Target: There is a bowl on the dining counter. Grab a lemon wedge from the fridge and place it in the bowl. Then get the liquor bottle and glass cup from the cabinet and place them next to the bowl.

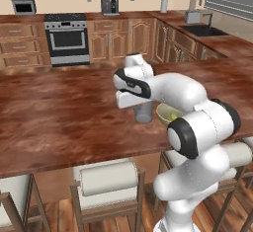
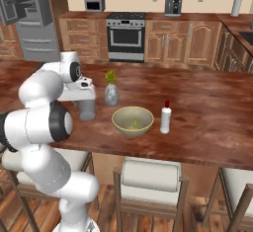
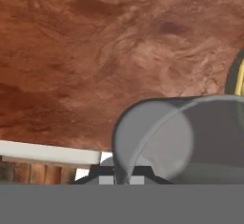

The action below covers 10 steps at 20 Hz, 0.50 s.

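Hanging beneath the white hand, the glass cup (image 2: 87, 109) is held over the dining counter (image 2: 207, 122), the gripper (image 2: 85, 97) clenched on its rim; the fingertips themselves are hidden behind the hand in both base views, and whether the cup's base touches the wood cannot be told. From the hand view the cup (image 3: 186, 139) appears from above as a grey translucent cylinder, its right side cut off by the frame edge, with only a thin yellow-olive sliver of the bowl (image 3: 237, 77) showing at the right margin. In the left base view the cup (image 1: 144, 111) is half covered by the hand, and the bowl (image 1: 167, 113) is largely masked by the forearm. Just right of the cup in the right base view stands the bowl (image 2: 132, 121), holding the lemon wedge (image 2: 135, 123), which is too small to make out clearly. The liquor bottle (image 2: 166, 118) stands upright just right of the bowl; its label is too small to read. A small vase with greenery (image 2: 111, 93) stands on the counter behind the cup. Farther back are the stove (image 2: 126, 35) and, at far left, the fridge (image 2: 30, 19), cut off by the frame edge; no writing is legible anywhere.
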Motion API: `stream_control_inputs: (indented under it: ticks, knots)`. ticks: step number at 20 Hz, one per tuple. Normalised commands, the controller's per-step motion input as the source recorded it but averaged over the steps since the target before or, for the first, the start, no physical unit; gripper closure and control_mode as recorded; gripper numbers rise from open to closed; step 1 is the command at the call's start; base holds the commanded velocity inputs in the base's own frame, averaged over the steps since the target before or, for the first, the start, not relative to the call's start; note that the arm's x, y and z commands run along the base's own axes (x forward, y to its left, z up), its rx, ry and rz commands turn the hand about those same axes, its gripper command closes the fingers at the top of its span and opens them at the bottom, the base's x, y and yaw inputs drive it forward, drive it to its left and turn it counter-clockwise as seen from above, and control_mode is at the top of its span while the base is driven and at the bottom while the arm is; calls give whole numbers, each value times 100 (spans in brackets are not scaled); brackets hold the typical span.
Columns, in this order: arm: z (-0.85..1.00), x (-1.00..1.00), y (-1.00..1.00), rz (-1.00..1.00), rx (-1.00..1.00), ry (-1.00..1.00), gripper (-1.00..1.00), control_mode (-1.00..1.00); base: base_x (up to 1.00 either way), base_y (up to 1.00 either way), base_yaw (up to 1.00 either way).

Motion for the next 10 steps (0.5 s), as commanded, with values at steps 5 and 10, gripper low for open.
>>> stream_control_inputs:
  ticks: [5,10]
  knots:
    - [-57,68,0,0,-8,0,100,-100,0,0,0]
    - [-53,55,0,0,-7,0,100,-100,0,0,0]
